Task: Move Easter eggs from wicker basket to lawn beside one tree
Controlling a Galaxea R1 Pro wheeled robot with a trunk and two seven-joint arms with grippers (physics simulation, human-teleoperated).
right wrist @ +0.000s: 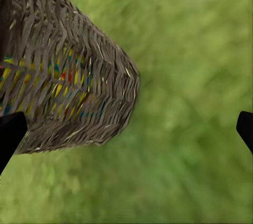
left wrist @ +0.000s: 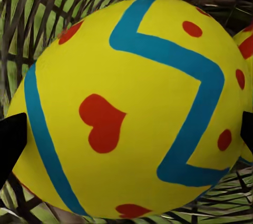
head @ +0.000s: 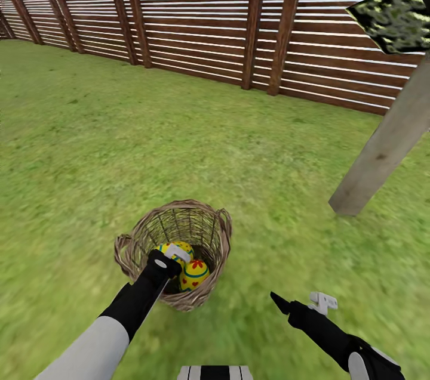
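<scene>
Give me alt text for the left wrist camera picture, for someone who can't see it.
A yellow Easter egg with blue zigzag bands and red hearts and dots sits close up between the left gripper's dark fingertips, inside the wicker basket. A second egg peeks in beside it.

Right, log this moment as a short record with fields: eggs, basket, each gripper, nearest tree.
eggs: two Easter eggs seen in the basket; a third cannot be confirmed
basket: wicker basket upright on the lawn
left gripper: inside the basket, fingers either side of an egg; contact unclear
right gripper: open, empty, above grass beside the basket
tree: trunk right of the basket
</scene>
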